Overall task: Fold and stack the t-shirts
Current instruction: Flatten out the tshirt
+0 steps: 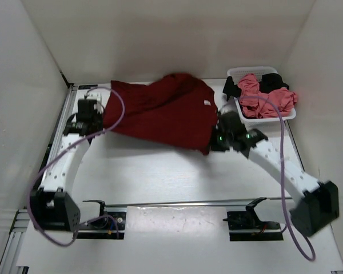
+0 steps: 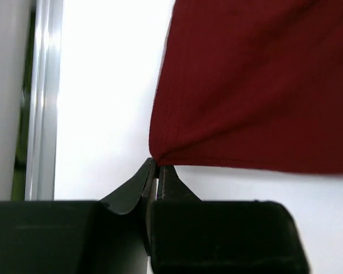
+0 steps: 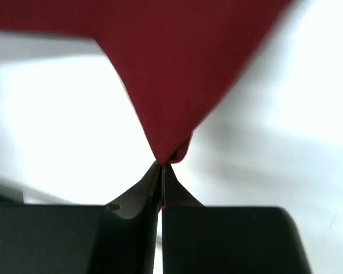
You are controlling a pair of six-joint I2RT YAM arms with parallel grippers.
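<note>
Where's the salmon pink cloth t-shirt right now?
Top view, far right: the salmon pink cloth t-shirt is bunched in the white perforated plastic basket beside the black cloth t-shirt, right of the dark maroon red cloth t-shirt.

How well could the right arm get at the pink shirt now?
Probably not yet: the pink shirt lies uncovered in the basket nearby, but the right tool is shut on a corner of the red shirt and would have to let go first.

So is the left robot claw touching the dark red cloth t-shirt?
Touching. The left wrist view shows the left gripper shut on a corner of the dark red cloth t-shirt.
</note>
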